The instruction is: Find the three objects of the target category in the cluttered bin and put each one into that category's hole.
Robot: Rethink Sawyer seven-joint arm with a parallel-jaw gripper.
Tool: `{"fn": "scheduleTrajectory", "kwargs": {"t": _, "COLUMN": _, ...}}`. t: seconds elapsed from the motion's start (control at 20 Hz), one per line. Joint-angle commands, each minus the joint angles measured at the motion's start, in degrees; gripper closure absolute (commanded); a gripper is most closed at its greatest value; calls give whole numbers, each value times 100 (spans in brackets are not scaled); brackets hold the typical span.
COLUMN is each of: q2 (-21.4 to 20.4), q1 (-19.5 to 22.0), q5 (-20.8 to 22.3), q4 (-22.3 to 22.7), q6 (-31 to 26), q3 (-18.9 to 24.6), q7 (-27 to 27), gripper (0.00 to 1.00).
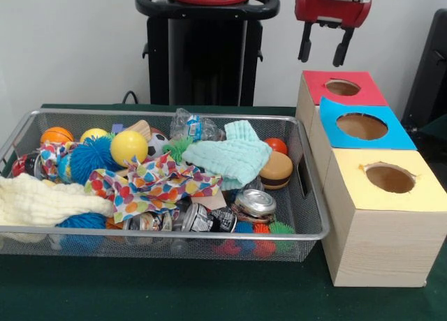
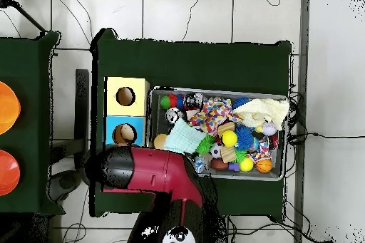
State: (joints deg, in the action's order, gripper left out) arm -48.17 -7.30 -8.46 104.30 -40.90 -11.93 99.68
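At lower left in the front view, the wire mesh bin (image 1: pixel 311 234) holds a jumble: a polka-dot cloth (image 1: pixel 157 186), a mint cloth (image 1: pixel 230 157), a yellow ball (image 1: pixel 129 147) and a toy burger (image 1: pixel 276 169). Right of it run the yellow box (image 1: pixel 380 227), blue box (image 1: pixel 363 129) and red box (image 1: pixel 342 88), each with a round hole. At upper right the gripper (image 1: pixel 323 52) hangs open and empty above the red box.

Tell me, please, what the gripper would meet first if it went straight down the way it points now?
Probably the red-topped box. The gripper hangs open, pointing down, above that box and near its hole. Depth is unclear from the front view, and the arm hides the box in the overhead view, so I cannot say whether it would enter the hole or strike the top.
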Motion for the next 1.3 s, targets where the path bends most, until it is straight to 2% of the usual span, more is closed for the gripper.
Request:
{"fn": "scheduleTrajectory", "kwargs": {"t": 0.05, "q2": 130, "q1": 9, "q5": 99, "q4": -76, "q6": 5, "q3": 552, "q7": 546, "gripper": 0}}
{"fn": "scheduleTrajectory", "kwargs": {"t": 0.5, "q2": -19, "q1": 117, "q5": 83, "q4": 295, "q6": 185, "q3": 610, "q7": 345, "gripper": 0}}
{"fn": "scheduleTrajectory", "kwargs": {"t": 0.95, "q2": -116, "q1": 615, "q5": 163, "q4": 394, "q6": 135, "q3": 760, "q7": -164, "gripper": 0}}
{"fn": "scheduleTrajectory", "kwargs": {"t": 1.3, "q2": -35, "q1": 920, "q5": 287, "q4": 337, "q6": 157, "q3": 934, "q7": -300, "gripper": 0}}
